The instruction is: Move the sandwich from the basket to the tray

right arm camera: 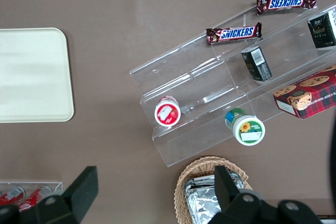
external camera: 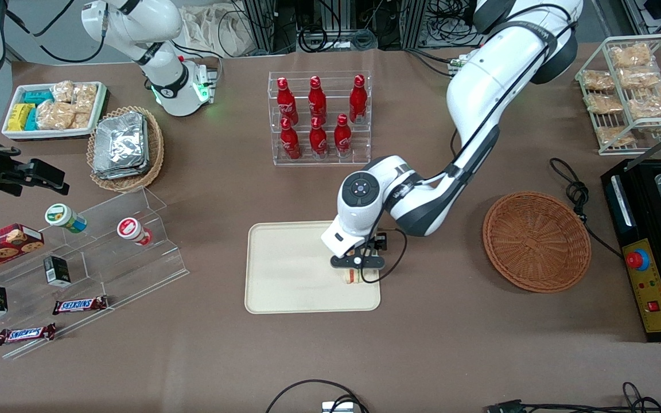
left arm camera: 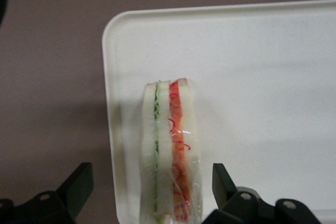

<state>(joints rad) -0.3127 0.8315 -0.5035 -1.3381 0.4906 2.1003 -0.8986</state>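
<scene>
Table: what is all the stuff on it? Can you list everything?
sandwich: 1, pale bread with red and green filling, on the tray
tray: 1, cream, in the middle of the table
basket: 1, reddish-brown, toward the working arm's end
red bottles: 6, in a clear rack
foil packets: stack, silver, in a tan basket
Snickers bars: 2, by the clear steps
gripper: open, fingers either side of the sandwich
</scene>
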